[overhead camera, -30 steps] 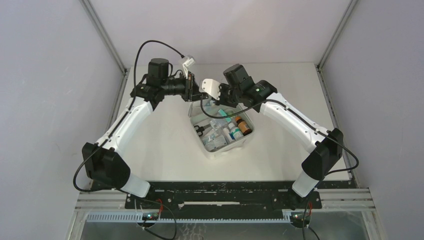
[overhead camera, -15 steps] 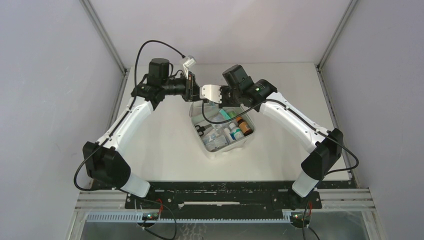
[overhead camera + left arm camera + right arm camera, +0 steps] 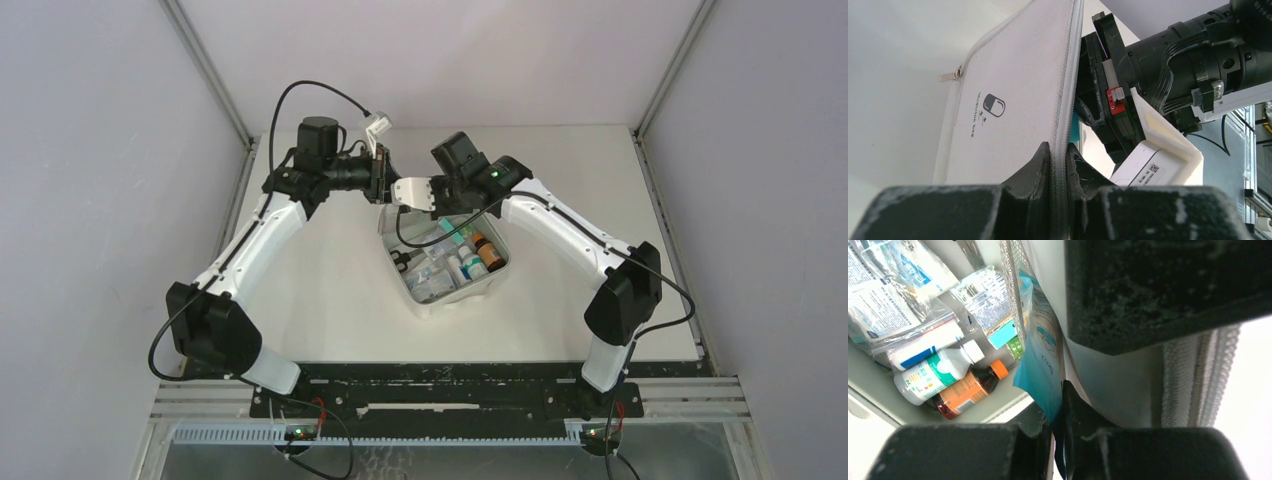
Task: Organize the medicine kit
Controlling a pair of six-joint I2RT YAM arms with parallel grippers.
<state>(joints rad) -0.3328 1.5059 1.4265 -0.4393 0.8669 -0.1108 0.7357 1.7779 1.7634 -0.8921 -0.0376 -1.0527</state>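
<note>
Seemingly stowing: left claw (image 3: pixel 1058 156) pinches the lid of the white soft zip medicine kit (image 3: pixel 1013 95); right claw (image 3: pixel 1058 407), clamped on a blue flat packet (image 3: pixel 1044 365), must seat it behind the grey mesh lining (image 3: pixel 1009 275).

Side by side: an amber bottle (image 3: pixel 962 394) touches a white bottle (image 3: pixel 928 377) at its 8 o'clock, with the kit's side wall at its 3 o'clock.
</note>
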